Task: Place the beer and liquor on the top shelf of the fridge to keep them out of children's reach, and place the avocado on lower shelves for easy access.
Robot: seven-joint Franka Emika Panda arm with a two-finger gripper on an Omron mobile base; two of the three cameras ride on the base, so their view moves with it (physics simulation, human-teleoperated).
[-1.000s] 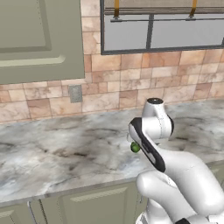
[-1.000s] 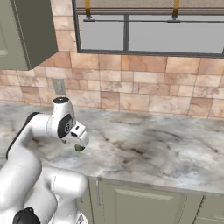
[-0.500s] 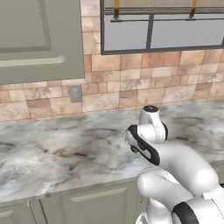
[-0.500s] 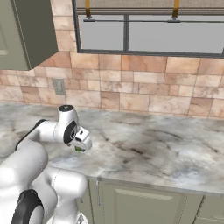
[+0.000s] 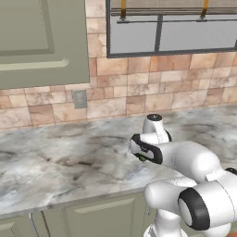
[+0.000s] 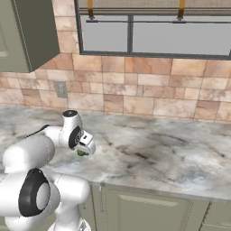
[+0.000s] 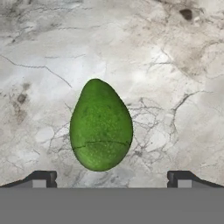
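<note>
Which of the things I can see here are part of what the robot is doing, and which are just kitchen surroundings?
Part of the job:
- avocado, lying on the marble counter
- gripper, open, poised over it

Just surroundings:
- wall outlet
- window
- upper cabinet
- tiled backsplash

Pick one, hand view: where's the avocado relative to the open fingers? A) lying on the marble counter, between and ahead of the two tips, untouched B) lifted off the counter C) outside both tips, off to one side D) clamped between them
A: the avocado lies flat on the marble counter, with the gripper open and its tips standing clear of the fruit on either side.
</note>
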